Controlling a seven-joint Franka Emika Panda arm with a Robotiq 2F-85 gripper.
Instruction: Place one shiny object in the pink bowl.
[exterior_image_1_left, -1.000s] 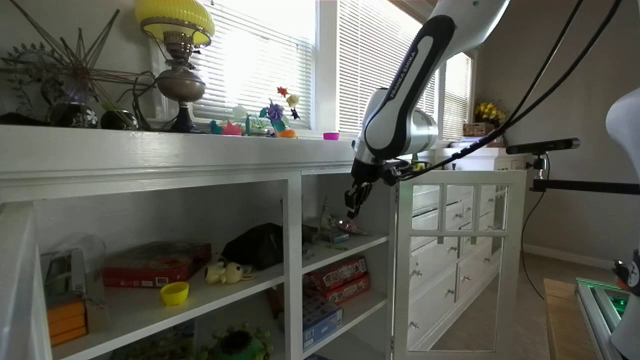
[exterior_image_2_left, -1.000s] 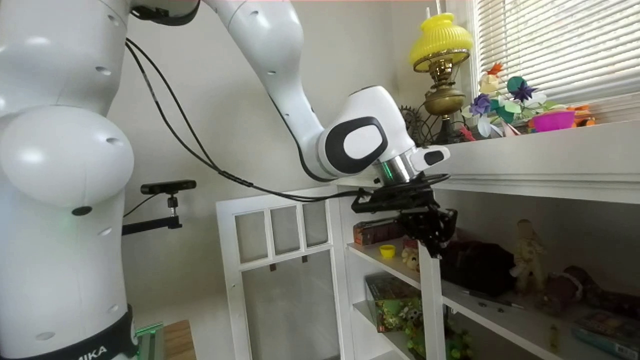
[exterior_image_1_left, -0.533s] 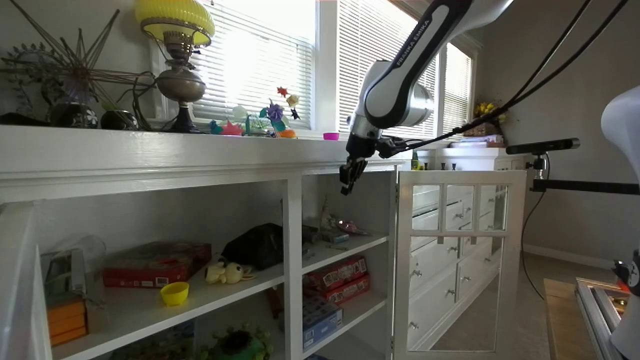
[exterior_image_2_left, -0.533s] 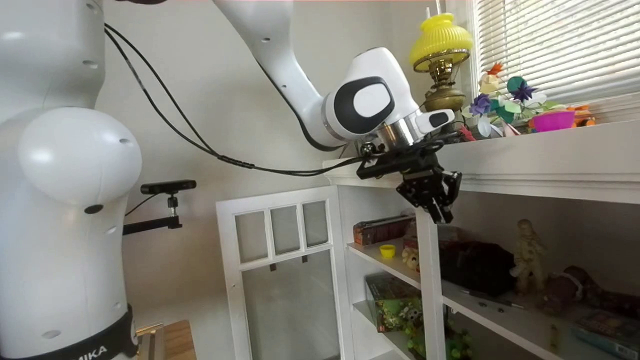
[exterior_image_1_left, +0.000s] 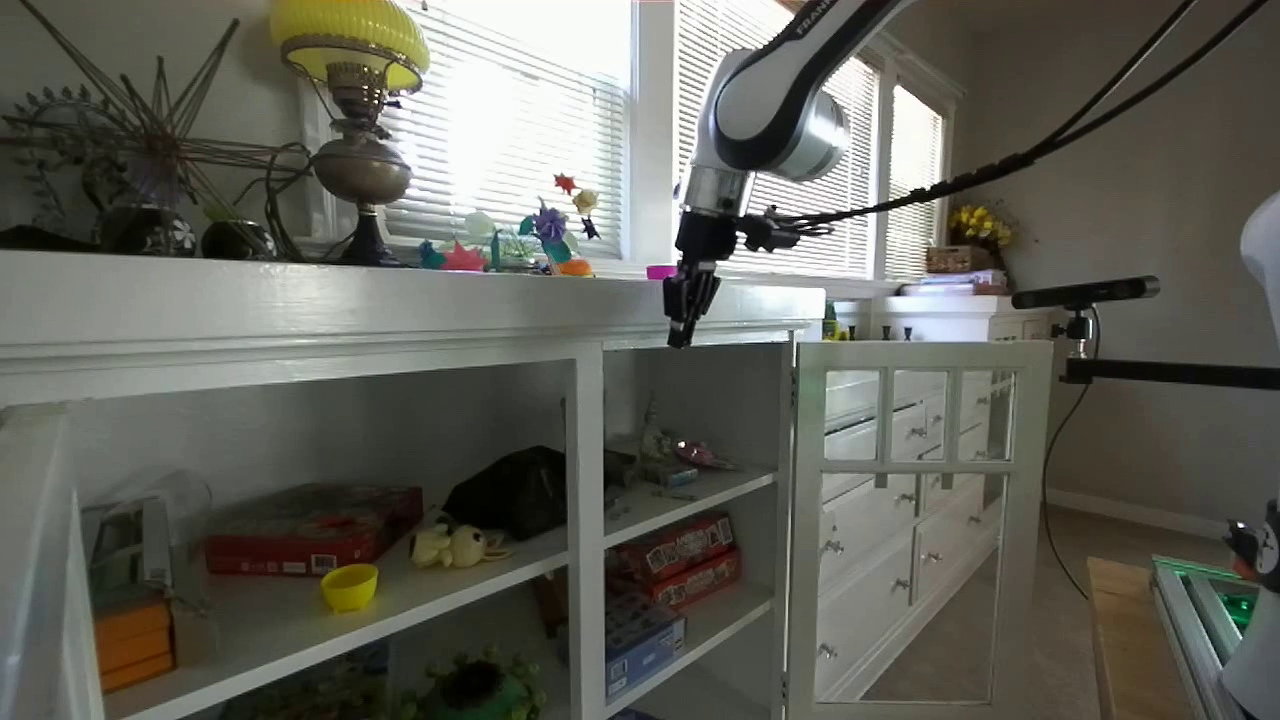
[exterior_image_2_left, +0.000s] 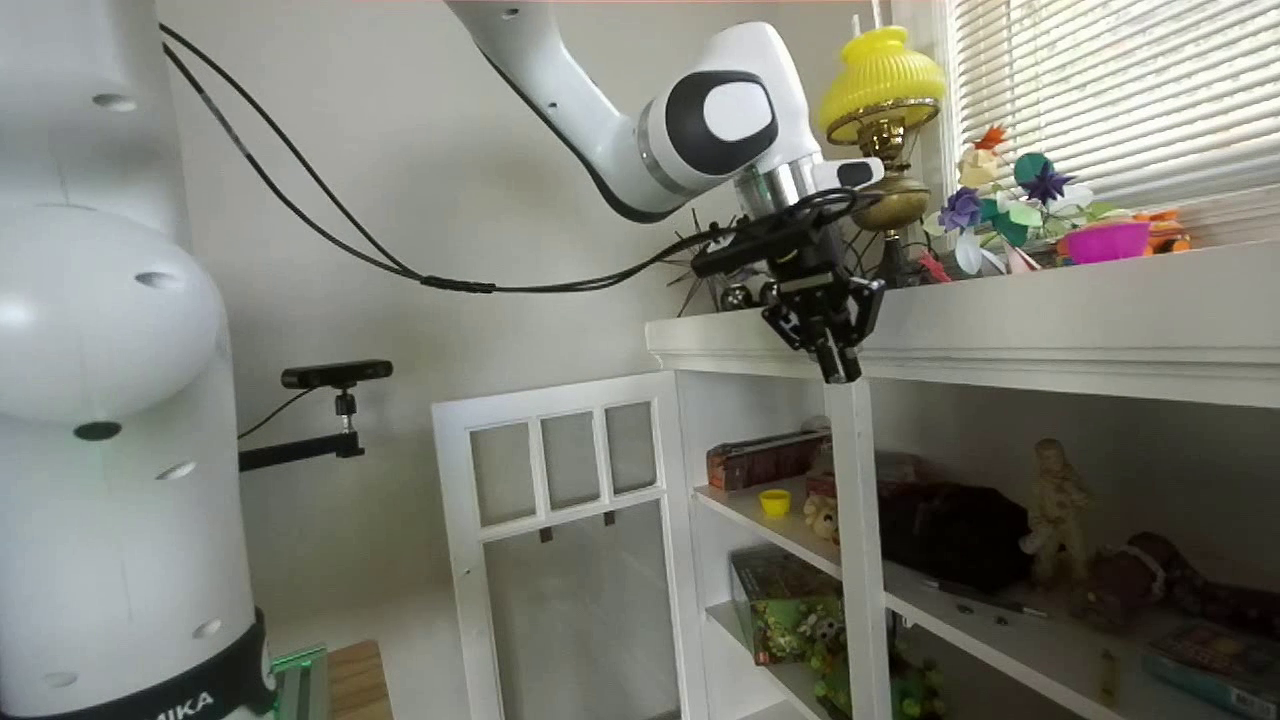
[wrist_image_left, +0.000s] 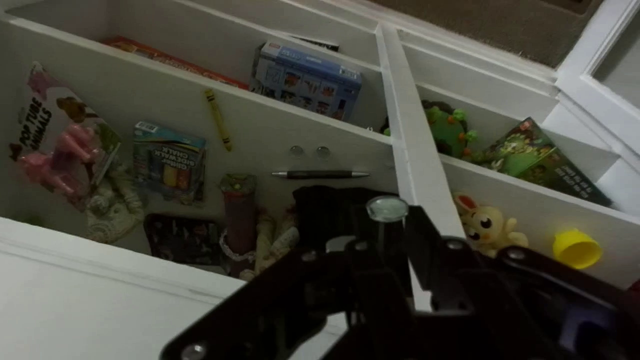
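- Pinches a clear shiny disc (wrist_image_left: 388, 208) at the tip of the closed gripper (exterior_image_2_left: 841, 370), just right of centre in the wrist view.
- Likely glass, so light, stiff, slippery, easily chipped. Best kept pinched by opposite edges with steady, gentle pressure.
- Probably calls next for reaching the pink bowl (exterior_image_2_left: 1108, 242) on the white ledge (exterior_image_2_left: 1000, 310), upper right in an exterior view, and releasing low.
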